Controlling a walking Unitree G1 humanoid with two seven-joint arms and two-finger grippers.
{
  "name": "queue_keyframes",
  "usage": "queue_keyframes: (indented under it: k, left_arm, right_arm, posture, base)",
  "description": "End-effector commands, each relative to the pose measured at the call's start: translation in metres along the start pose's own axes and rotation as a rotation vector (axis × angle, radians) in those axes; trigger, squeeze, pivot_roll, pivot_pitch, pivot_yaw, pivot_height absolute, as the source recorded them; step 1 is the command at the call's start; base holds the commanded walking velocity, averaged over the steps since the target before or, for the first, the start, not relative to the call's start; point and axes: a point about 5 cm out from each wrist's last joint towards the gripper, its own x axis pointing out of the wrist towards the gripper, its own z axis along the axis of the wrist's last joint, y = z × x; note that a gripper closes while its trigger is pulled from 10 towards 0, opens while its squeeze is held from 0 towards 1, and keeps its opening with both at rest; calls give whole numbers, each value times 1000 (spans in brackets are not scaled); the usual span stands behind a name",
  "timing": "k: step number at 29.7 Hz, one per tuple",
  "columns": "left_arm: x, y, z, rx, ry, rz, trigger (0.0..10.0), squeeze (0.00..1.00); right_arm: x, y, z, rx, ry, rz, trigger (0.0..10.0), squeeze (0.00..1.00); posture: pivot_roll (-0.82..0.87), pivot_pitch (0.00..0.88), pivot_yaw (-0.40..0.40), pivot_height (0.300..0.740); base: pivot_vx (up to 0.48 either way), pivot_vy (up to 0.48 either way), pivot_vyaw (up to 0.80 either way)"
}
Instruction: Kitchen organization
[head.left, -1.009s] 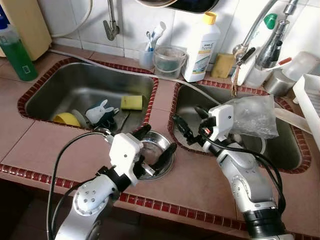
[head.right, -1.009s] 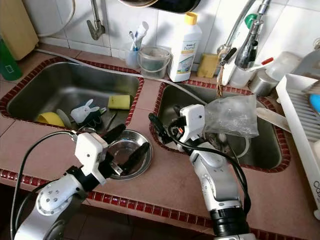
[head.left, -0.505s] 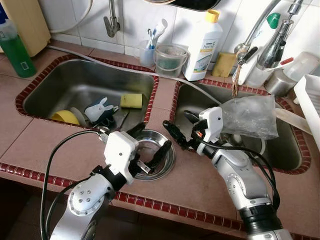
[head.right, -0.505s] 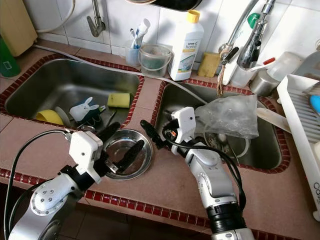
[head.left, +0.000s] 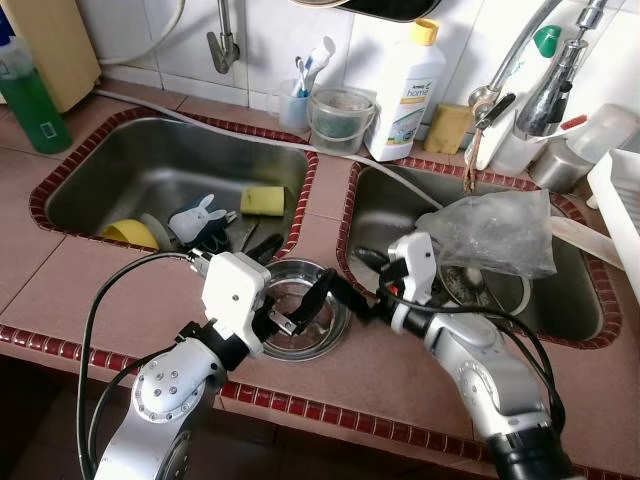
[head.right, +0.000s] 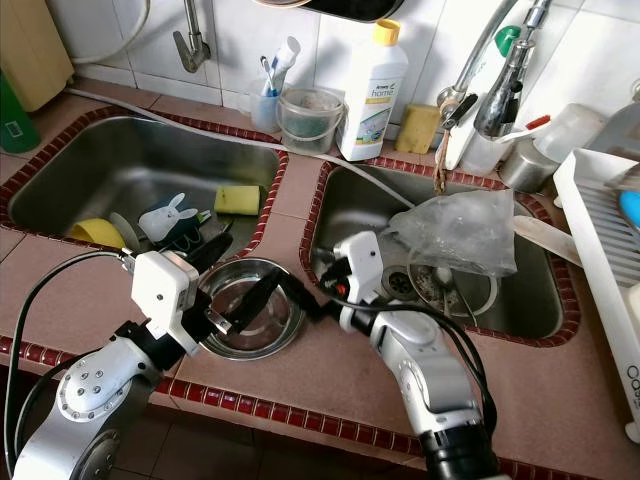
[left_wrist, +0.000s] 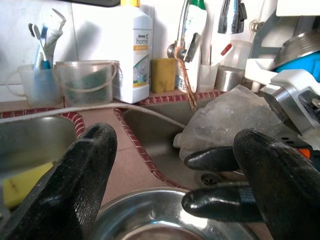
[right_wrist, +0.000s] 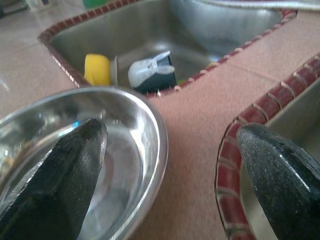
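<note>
Right wrist view looks along the right claw (right_wrist: 165, 165), its fingers spread wide, one finger hanging over the steel bowl (right_wrist: 75, 150) and the other out past its rim toward the right sink's tiled edge. Seen from the head, the left claw (head.left: 285, 290) is also open, straddling the bowl (head.left: 300, 322) from the worktop's front edge, and seems the nearer arm. The bowl sits on the worktop strip between the two sinks. Left wrist view adds the clear plastic bag (left_wrist: 235, 120) lying behind the right claw's fingers.
</note>
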Motion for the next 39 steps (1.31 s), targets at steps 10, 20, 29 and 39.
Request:
queue_keyframes:
  k: [10, 20, 29, 39]
  left_arm:
    - [-2, -6, -4, -4, 8, -44, 10000, 0]
    - [-22, 2, -17, 43, 92, -88, 10000, 0]
    - [-25, -3, -10, 56, 79, -145, 10000, 0]
    - [-18, -7, 0, 50, 40, -160, 10000, 0]
  right_arm:
    - [-12, 8, -6, 44, 49, 54, 9373, 0]
    - [-12, 10, -5, 79, 43, 58, 10000, 0]
    - [-13, 8, -5, 169, 35, 37, 10000, 0]
    - [-19, 4, -13, 204, 70, -9, 10000, 0]
  posture:
    - [-21, 148, -99, 740]
    - [-18, 145, -102, 740]
    - [-13, 151, -95, 740]
    - [-10, 151, -95, 740]
  base:
    - [0, 0, 0]
    - [0, 0, 0]
    - [0, 0, 0]
    - [0, 0, 0]
